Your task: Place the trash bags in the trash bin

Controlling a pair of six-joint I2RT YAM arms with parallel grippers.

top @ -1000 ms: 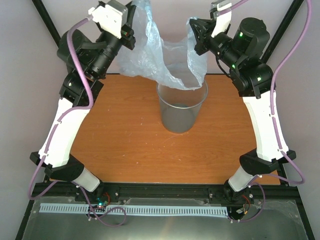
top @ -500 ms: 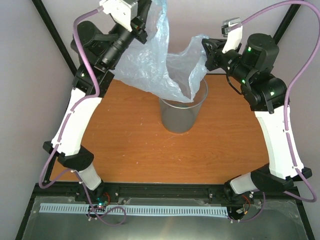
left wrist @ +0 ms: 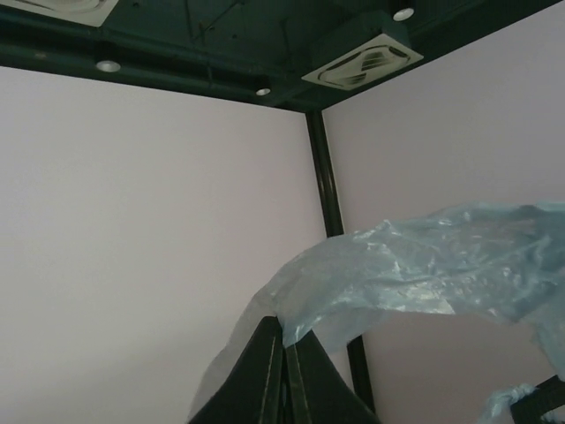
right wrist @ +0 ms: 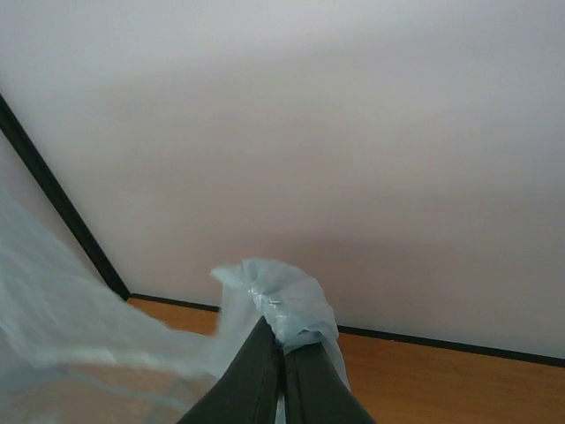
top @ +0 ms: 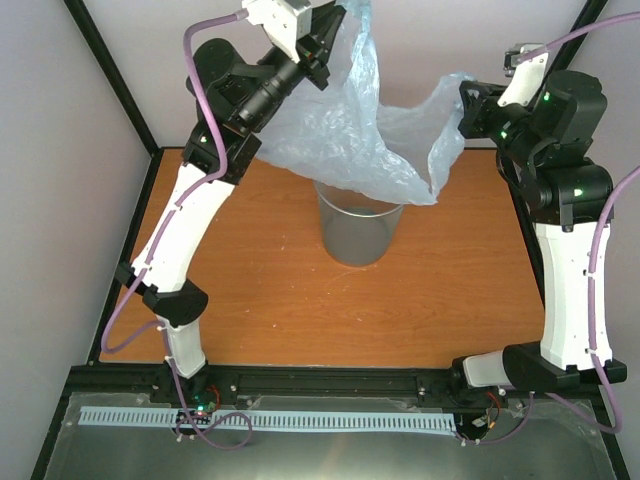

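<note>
Trash bag [top: 360, 140] aloft above trash bin [top: 355, 238]

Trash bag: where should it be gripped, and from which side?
By its upper edge, at two opposite corners, one from each side, as the left gripper and right gripper pinch the trash bag. Thin, limp film: held so, its body sags toward the trash bin.

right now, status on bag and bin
left gripper shut on thin translucent blue plastic trash bag, right gripper too. Bag stretched above round translucent grey bin. Nothing between.
</note>
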